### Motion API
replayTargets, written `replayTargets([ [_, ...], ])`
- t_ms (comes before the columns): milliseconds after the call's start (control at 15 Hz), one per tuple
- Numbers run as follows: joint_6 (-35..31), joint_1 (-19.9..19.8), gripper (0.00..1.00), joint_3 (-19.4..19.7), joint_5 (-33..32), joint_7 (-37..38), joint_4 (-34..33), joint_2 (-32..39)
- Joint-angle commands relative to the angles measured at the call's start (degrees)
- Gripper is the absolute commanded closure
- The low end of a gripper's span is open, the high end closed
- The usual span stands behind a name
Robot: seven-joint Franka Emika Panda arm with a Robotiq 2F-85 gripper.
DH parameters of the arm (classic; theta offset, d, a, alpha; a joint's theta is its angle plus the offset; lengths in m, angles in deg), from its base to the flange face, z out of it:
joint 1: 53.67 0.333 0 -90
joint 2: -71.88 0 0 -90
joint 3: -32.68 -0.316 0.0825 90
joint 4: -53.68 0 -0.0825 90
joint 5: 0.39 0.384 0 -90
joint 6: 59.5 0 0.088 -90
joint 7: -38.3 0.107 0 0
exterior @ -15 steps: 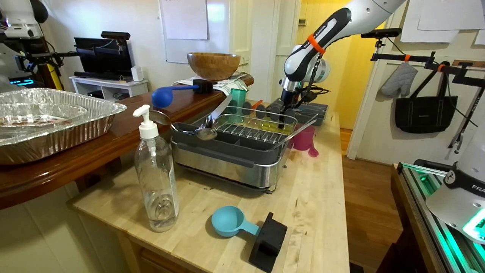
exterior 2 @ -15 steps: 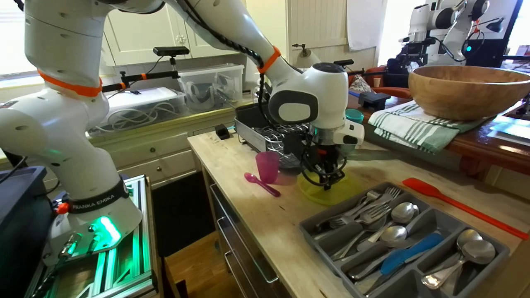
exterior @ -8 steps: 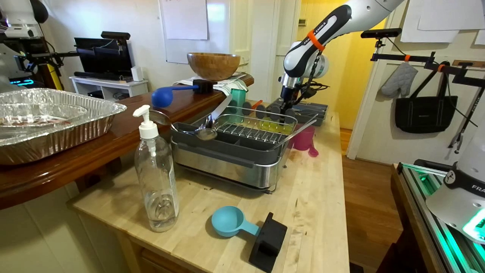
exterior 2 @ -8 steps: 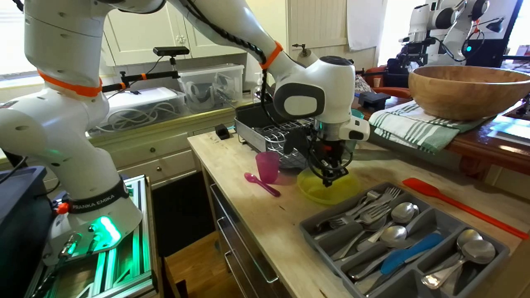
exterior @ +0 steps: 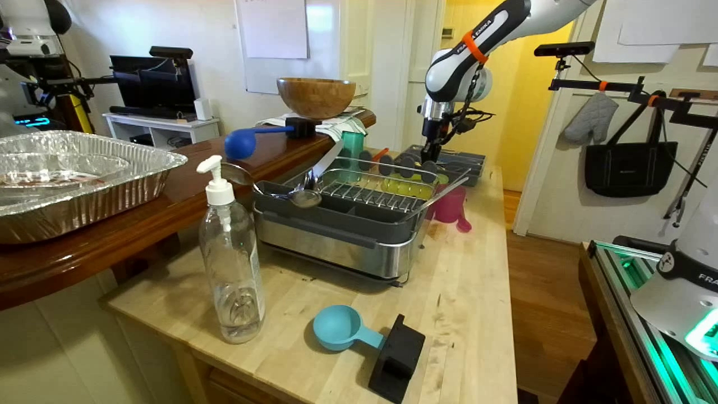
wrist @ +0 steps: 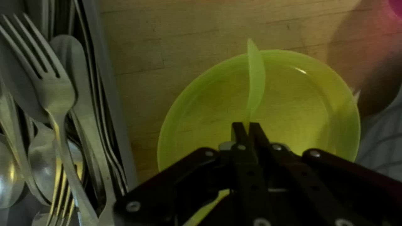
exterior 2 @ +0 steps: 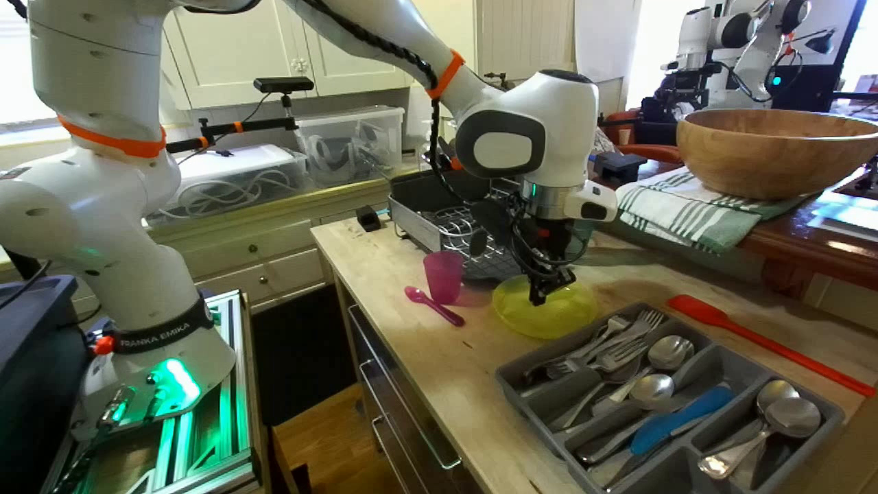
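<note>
Wrist view, centre: gripper (wrist: 247, 126), fingers almost together, pinches knife-like utensil (wrist: 257, 75) over yellow dish (wrist: 301, 110), presumably where narrowness aids purchase.

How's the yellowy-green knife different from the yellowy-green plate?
The knife is slim and comes to a point; the plate is wide and round. The knife is pinched in the gripper, while the plate rests on the wooden counter. Both are nearly the same yellow-green.
</note>
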Motion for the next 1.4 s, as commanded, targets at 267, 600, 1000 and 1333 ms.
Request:
replayTargets([
  [267,2.53,3.71,0.98,4.10,-7.15,10.68,4.98,-5.55],
  [600,2.30,6.62,0.98,5.85,-11.58,19.85,9.85,-8.56],
  [1000,2.73,8.17,0.98,6.95,-13.02,28.20,14.45,-10.68],
  [1333,2.49,8.54,0.98,8.35,-14.04,34.33,16.89,-11.98],
])
